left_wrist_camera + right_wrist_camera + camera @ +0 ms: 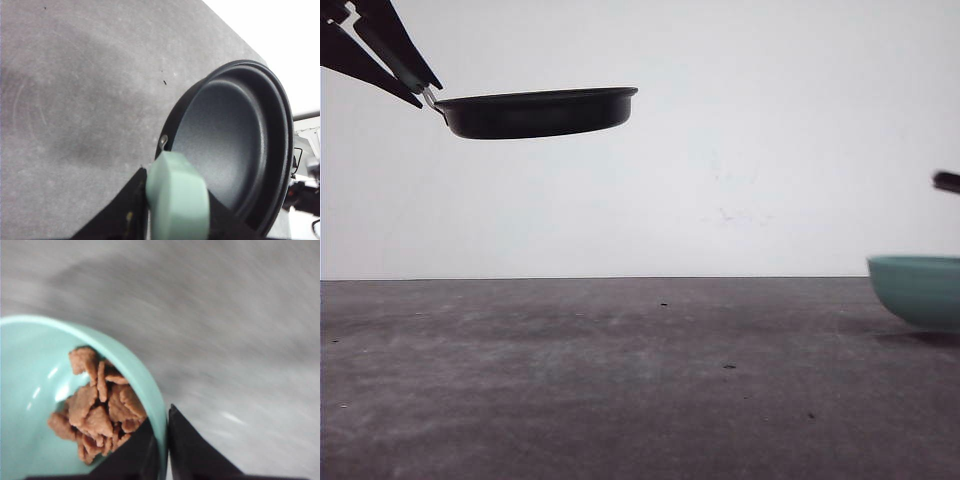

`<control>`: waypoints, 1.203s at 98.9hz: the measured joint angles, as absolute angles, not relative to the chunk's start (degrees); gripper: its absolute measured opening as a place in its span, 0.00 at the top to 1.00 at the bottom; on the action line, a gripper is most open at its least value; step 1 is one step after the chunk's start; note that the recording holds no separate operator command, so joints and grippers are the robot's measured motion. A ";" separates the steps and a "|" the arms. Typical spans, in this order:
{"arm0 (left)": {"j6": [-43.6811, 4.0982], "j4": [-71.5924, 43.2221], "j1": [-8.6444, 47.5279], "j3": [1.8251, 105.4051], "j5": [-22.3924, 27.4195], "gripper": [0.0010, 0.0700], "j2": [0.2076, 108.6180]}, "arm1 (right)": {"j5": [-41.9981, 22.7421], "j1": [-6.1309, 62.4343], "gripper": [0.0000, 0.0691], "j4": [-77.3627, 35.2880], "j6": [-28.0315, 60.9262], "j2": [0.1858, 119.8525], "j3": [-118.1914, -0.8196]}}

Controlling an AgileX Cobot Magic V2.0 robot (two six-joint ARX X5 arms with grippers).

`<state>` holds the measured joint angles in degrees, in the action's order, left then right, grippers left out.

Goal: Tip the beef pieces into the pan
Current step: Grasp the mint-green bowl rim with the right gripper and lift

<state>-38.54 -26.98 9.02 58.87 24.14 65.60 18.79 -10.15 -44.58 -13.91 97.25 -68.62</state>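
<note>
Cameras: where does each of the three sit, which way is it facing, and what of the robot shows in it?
Front view: low, facing forward across the grey table; left gripper holds the pan aloft.
Left wrist view: on the left arm, looking down the mint handle into the bare pan.
Right wrist view: on the right arm, over the teal bowl of beef pieces; right gripper pinches its rim.
Shared: front and left wrist views show the pan.

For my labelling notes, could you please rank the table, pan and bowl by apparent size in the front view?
1. Table, spanning the whole width.
2. Pan, held up in the air.
3. Bowl, cut off by the picture's edge, so its rank below the pan is unsure.
</note>
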 joint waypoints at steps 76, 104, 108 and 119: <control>-35.68 -40.10 9.02 58.87 27.03 0.93 76.44 | 20.82 8.12 0.98 -51.68 -11.84 96.84 -101.56; -34.50 -40.91 10.83 58.87 27.35 0.93 76.82 | 20.62 17.78 0.98 -51.96 -9.13 96.44 -101.56; -34.46 -40.97 11.14 58.87 27.35 0.93 76.82 | 20.45 19.22 0.98 -51.75 -8.58 96.44 -101.56; -34.24 -41.45 11.73 58.87 27.42 0.93 76.82 | 17.87 23.27 0.98 -50.17 -6.85 96.44 -101.56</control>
<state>-34.24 -41.45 11.73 58.87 27.42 76.82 17.87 23.27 -50.17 -6.85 96.44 -101.56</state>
